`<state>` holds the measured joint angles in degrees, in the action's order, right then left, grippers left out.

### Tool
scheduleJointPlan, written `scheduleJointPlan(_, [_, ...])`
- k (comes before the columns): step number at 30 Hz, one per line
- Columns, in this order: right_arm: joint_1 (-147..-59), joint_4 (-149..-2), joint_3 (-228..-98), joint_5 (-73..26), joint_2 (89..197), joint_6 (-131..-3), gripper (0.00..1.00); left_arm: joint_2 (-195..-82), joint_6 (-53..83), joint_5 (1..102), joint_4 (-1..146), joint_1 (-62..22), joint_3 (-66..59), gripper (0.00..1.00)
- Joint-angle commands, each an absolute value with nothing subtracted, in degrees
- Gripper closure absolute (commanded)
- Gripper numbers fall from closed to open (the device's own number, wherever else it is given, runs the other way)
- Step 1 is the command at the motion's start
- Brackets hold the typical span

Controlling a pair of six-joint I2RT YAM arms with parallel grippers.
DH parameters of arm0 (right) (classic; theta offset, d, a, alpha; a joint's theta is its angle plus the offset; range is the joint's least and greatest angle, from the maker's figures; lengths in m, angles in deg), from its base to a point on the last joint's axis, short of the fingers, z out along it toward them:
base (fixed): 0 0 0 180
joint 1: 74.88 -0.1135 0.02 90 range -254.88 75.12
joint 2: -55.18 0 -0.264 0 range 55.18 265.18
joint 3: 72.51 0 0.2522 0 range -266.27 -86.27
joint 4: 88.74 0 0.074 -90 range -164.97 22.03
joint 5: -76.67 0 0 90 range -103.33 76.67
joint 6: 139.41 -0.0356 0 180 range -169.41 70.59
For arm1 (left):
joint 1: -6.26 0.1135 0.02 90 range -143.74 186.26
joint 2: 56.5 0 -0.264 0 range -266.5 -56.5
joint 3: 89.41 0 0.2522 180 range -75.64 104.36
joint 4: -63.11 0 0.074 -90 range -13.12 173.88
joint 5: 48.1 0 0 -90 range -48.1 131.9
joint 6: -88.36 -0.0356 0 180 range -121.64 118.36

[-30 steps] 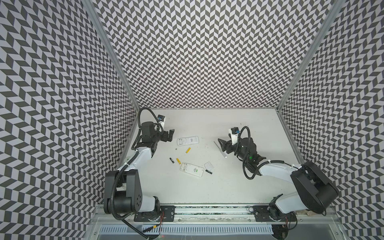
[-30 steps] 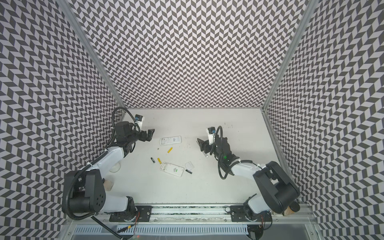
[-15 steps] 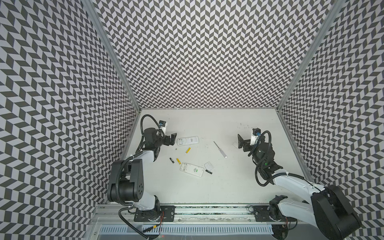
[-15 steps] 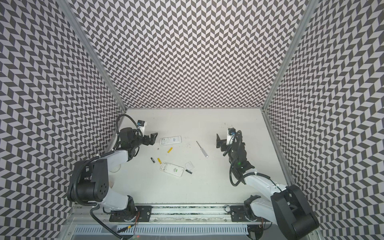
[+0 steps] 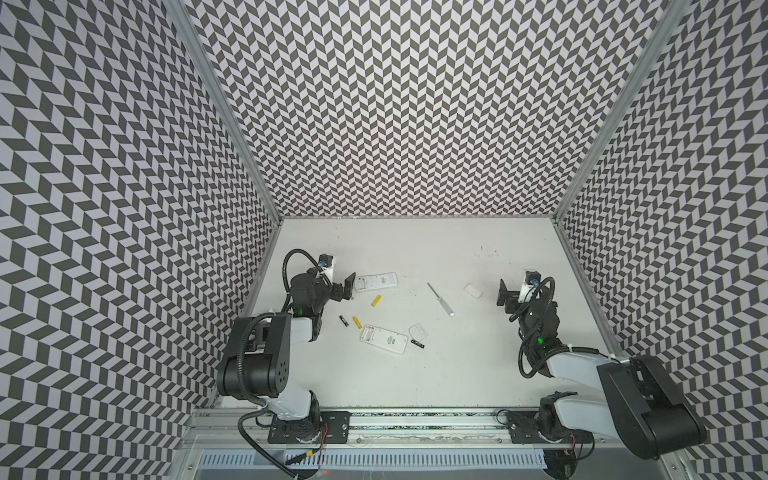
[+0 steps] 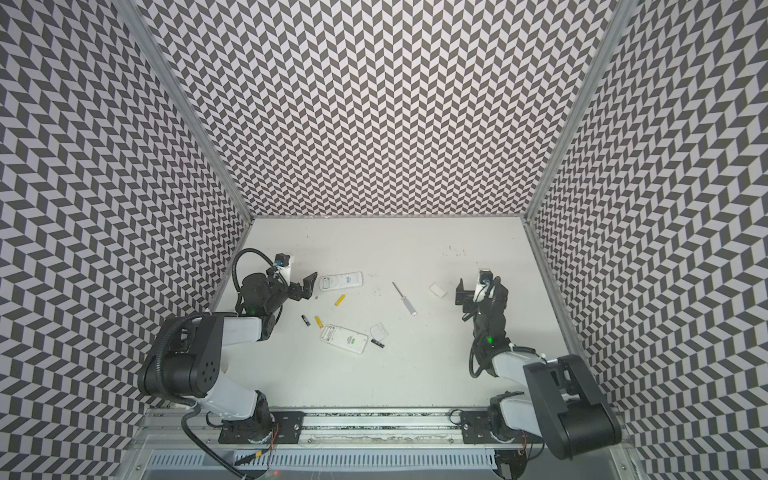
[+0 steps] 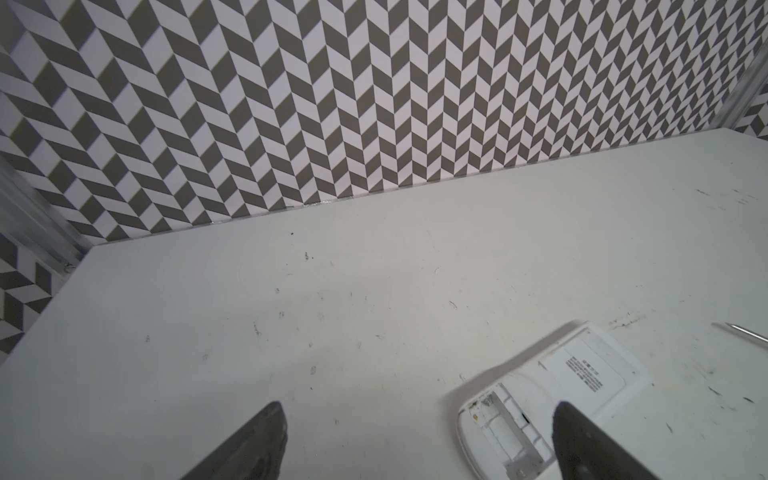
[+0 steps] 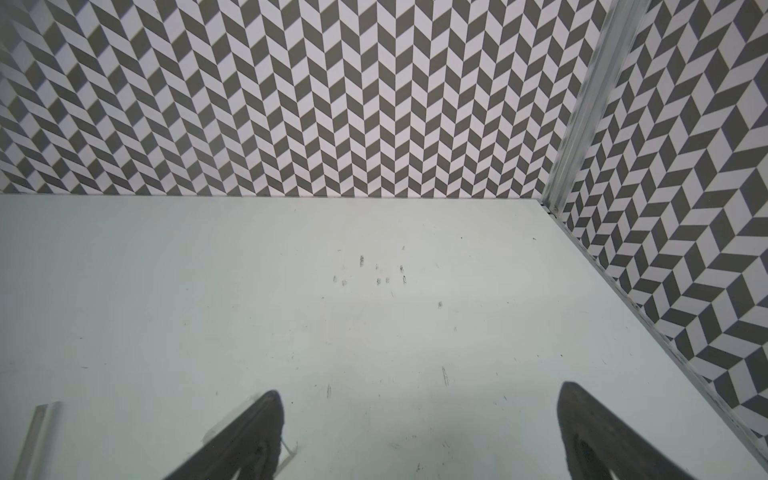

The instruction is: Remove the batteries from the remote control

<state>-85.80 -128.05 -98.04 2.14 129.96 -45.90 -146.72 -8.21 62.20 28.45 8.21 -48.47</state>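
Two end effectors, both spread wide, nothing held. The left end effector [image 5: 347, 287] hovers low at the left of the worktop [image 5: 415, 245]. In its wrist view the dark fingers [image 7: 257, 440] stand far apart, one just beside the far remote [image 5: 376, 281], whose battery compartment is uncovered with bare contacts showing. The right end effector [image 5: 504, 296] is at the right side over bare worktop, fingers [image 8: 590, 436] equally wide, with a small white cover piece [image 5: 473, 291] near it.

All four batteries lie loose on the worktop, in both top views:
- The far yellow battery [image 5: 376, 300] is between the two remotes.
- The near yellow battery [image 5: 356, 321] and the left black battery [image 5: 343, 320] lie side by side, just left of the near remote [image 5: 384, 339].
- The right black battery [image 5: 417, 343] is just beside that remote's right end, with a clear cover piece [image 5: 418, 331] next to it.

The screwdriver [image 5: 440, 299] lies mid-worktop, apart from both end effectors.
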Motion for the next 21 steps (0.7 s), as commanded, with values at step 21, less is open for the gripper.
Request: scheduleJointPlan(21, [-76.7, -149.1, -100.8, -10.4, 144.4, -49.0, 0.01, -147.2, -3.9, 55.8, 0.5, 8.9, -61.7, 0.00])
